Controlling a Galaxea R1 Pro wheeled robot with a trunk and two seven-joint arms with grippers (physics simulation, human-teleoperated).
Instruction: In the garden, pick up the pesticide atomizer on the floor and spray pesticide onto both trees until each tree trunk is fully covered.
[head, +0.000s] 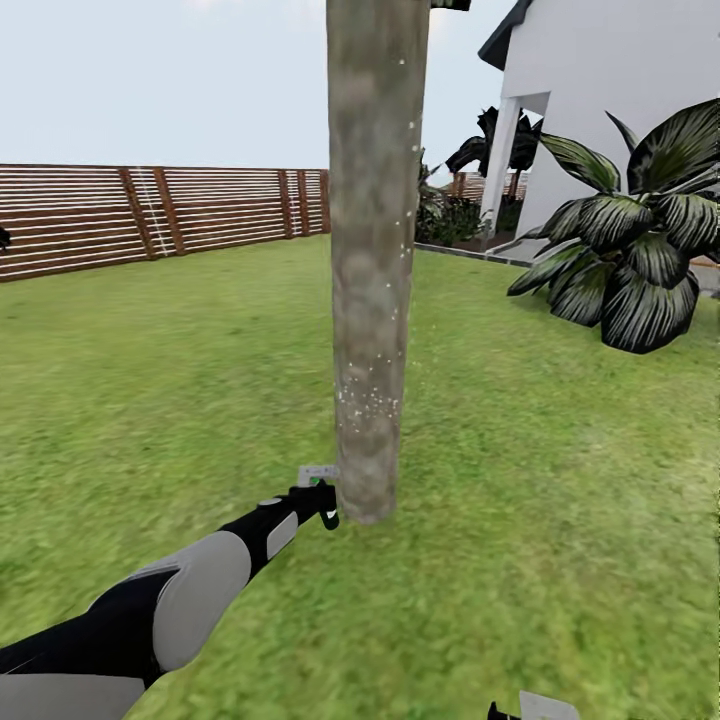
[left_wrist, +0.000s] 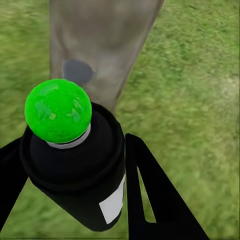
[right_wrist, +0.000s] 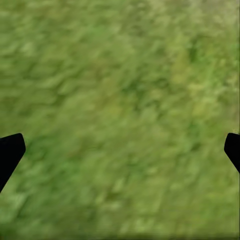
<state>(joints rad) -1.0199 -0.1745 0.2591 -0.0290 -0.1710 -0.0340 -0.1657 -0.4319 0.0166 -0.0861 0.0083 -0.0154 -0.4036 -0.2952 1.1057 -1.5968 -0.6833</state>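
Note:
One tree's trunk (head: 372, 260), a thick grey-brown mottled column, rises from the lawn at the middle of the head view. Tiny white specks dot its lower part. My left gripper (head: 318, 502) is stretched out to just left of the trunk's base, shut on the pesticide atomizer (head: 318, 474). In the left wrist view the pesticide atomizer (left_wrist: 75, 165) is a black bottle with a whitish label and a bright green round top. It sits between my left gripper's (left_wrist: 75, 175) black fingers (left_wrist: 155, 200), close to the trunk (left_wrist: 100, 40). My right gripper (right_wrist: 120, 150) hangs open over bare grass.
A brown slatted fence (head: 150, 215) runs along the back left. At the right stand a white house (head: 610, 90) and a big dark broad-leaved plant (head: 630, 250). Green lawn (head: 150, 400) spreads on every side of the trunk.

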